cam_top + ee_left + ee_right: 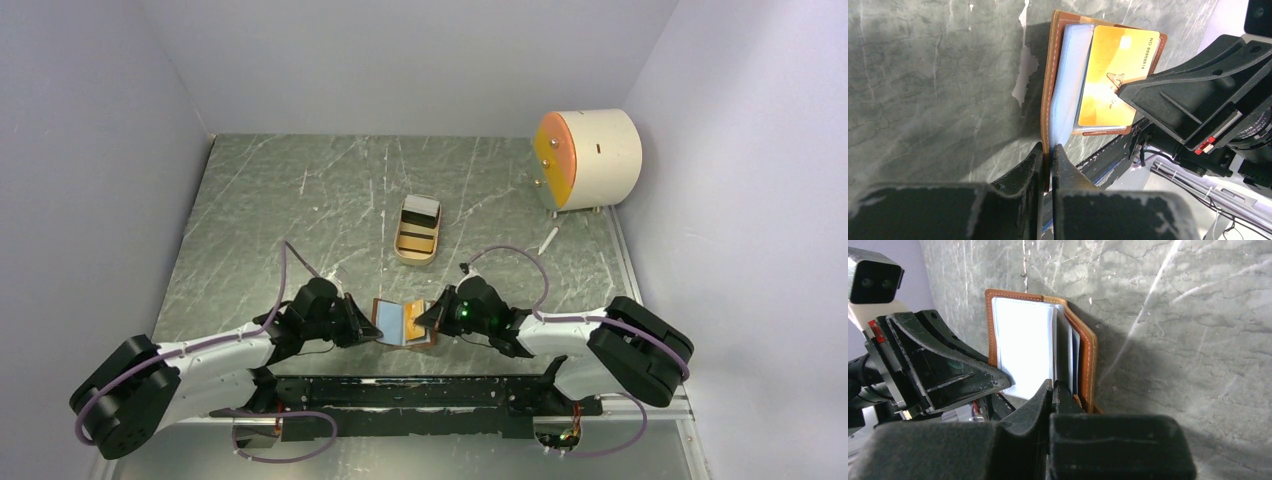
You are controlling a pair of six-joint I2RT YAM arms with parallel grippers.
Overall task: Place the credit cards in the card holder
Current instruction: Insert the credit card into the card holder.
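Tension control: left hand (1049, 155) clamps the card holder (1053, 75) cover, right hand (1052, 389) pinches an inner leaf (1068, 355); we spread gently, never tearing that leaf.

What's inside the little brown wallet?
Inside the open card holder you can see one gold card lying against clear, pale sleeves. Whether other cards hide behind the gold one or between the sleeves cannot be seen.

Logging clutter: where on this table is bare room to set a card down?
Bare marble table lies left of the oval tray to the wall, and between tray and white drum. Crowded near centre, where left gripper and right gripper pinch the card holder.
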